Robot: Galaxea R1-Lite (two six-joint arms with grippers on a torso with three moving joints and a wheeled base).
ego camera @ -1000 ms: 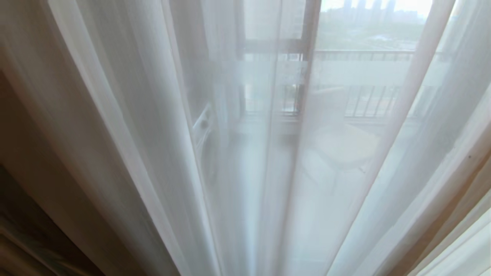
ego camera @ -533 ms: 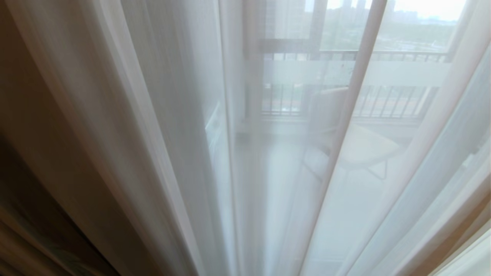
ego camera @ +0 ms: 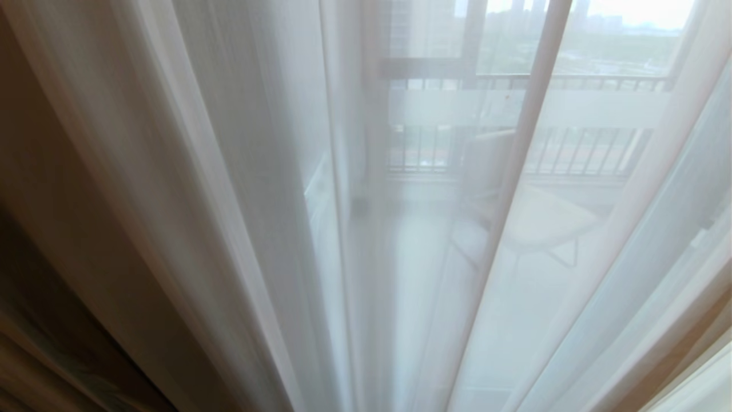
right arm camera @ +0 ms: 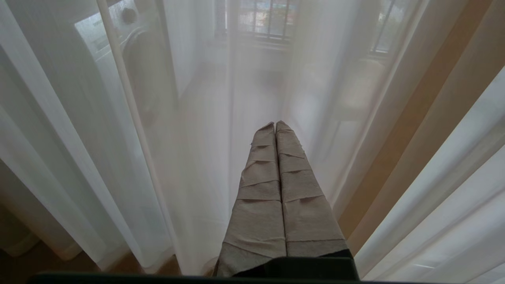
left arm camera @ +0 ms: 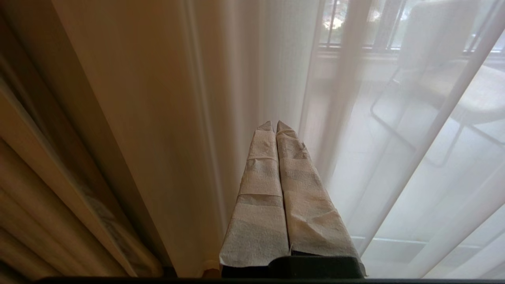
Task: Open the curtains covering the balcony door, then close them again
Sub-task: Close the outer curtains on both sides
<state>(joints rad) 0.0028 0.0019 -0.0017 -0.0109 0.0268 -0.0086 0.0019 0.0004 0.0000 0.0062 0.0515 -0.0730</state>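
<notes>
Daylight poured in from the balcony beyond, all of it filtered through cloth. Right up front hung the curtains (ego camera: 274,217), drawn across the whole head view: the thin white sheer layer fell in long pleats across the middle and right, and the thick cream-beige layer (ego camera: 51,189) bunched in folds along the left edge. Behind the sheer stood the balcony door (ego camera: 472,63), its dark frame upright showing faintly, with a pale frosted band (ego camera: 595,107) running level across the glass. Further out, dim through the fabric, sat a pale chair (ego camera: 537,220) on the balcony floor, and past it a railing (ego camera: 572,83) of thin dark bars with hazy buildings beyond.

Neither arm showed in the head view. In the left wrist view, the left claw (left arm camera: 275,125) was clenched, its two cloth-wrapped fingers (left arm camera: 262,185) pressed flat together with nothing between them, pointing at the sheer just beside the beige folds; whether the tips touched the cloth could not be told. Same story in the right wrist view: the right claw (right arm camera: 275,125) was clenched on nothing, wrapped fingers (right arm camera: 302,197) side by side, aimed at the sheer pleats, with a white appliance (right arm camera: 118,51) faint behind the fabric.
</notes>
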